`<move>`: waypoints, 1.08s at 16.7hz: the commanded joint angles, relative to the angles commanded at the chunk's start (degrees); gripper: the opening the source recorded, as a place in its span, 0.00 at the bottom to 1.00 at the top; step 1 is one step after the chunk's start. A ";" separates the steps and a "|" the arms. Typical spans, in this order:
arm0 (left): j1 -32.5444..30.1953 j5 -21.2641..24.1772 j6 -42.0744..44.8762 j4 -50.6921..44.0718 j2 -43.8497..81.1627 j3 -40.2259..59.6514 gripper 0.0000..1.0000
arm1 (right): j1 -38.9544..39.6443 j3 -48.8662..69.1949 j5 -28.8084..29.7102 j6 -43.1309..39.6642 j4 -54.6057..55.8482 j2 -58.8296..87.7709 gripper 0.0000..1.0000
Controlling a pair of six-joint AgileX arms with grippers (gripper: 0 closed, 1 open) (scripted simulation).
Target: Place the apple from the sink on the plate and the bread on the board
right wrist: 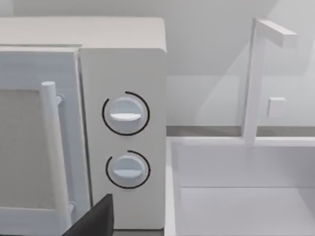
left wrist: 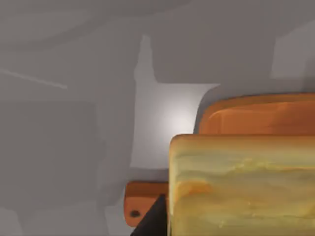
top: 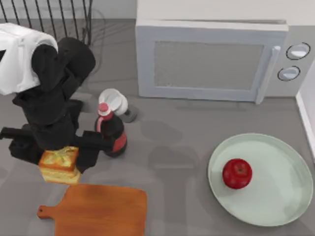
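My left gripper (top: 59, 160) is shut on the bread (top: 60, 165), a golden-topped toast block held just past the far left edge of the board (top: 98, 209). In the left wrist view the bread (left wrist: 246, 187) hangs close over the board (left wrist: 256, 115), whose handle (left wrist: 142, 199) shows below it. The red apple (top: 237, 173) lies on the mint-green plate (top: 275, 196) at the right, left of the plate's middle. A dark part of my right gripper (right wrist: 93, 219) faces the microwave and the white sink (right wrist: 246, 196).
A white microwave (top: 211, 59) stands at the back. A dark bottle with a red cap (top: 112, 132) and a white cup (top: 114, 101) stand right beside the left arm. A black dish rack (top: 49, 19) is at the back left. The sink's faucet (right wrist: 256, 73) rises behind the basin.
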 joint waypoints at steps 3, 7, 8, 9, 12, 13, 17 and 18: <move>-6.89 -0.15 -12.13 2.28 -4.03 -5.39 0.00 | 0.00 0.00 0.00 0.00 0.00 0.00 1.00; -12.33 -0.41 -20.35 4.47 -7.68 -9.61 0.00 | 0.00 0.00 0.00 0.00 0.00 0.00 1.00; -12.73 -0.44 -20.91 4.65 -7.97 -9.92 0.00 | 0.00 0.00 0.00 0.00 0.00 0.00 1.00; -12.74 -0.44 -20.91 4.65 -7.97 -9.93 0.00 | 0.00 0.00 0.00 0.00 0.00 0.00 1.00; -12.49 -0.42 -20.74 4.51 -7.72 -9.77 0.00 | 0.00 0.00 0.00 0.00 0.00 0.00 1.00; -12.49 -0.41 -20.74 4.62 -7.67 -9.86 0.00 | 0.00 0.00 0.00 0.00 0.00 0.00 1.00; -12.50 -0.37 -20.71 7.64 -6.63 -11.70 0.00 | 0.00 0.00 0.00 0.00 0.00 0.00 1.00; -12.50 -0.39 -20.70 8.42 -6.35 -12.19 0.00 | 0.00 0.00 0.00 0.00 0.00 0.00 1.00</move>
